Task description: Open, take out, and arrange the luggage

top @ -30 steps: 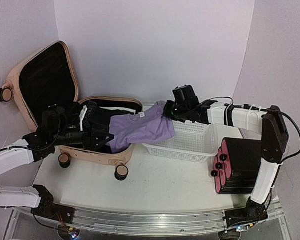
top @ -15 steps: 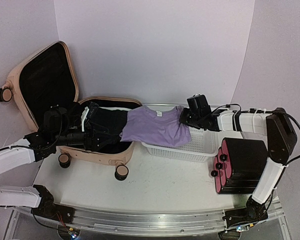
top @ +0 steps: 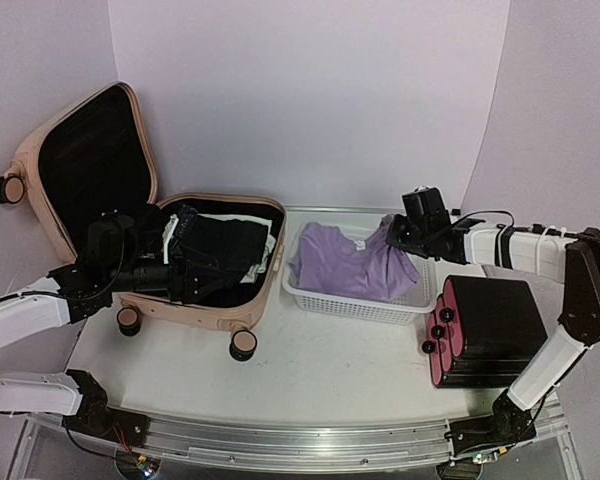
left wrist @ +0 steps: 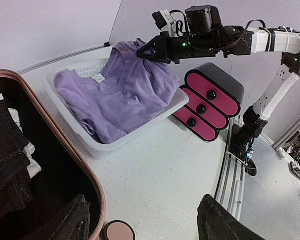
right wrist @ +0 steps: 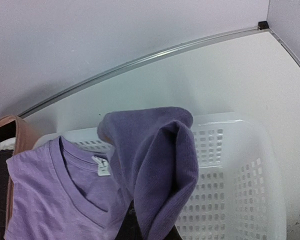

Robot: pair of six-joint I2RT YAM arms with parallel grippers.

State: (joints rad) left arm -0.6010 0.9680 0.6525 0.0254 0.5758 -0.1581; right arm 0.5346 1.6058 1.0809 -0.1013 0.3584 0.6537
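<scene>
On left of table [top: 320,370]: pink suitcase [top: 190,311] lying open, one half tilted up at back-left, black lining showing, wheels toward near edge. Dark folded clothes [top: 220,240] fill its lower half. White mesh basket [top: 350,304] just right of suitcase. Black box with pink drawers [top: 490,320] at near right. Purple T-shirt [top: 340,265] in basket, one corner raised. Right claw [top: 400,230] pinched shut on that corner, above basket's far-right end. Left claw [top: 205,277] over suitcase clothes, fingers spread wide, holding nothing.
</scene>
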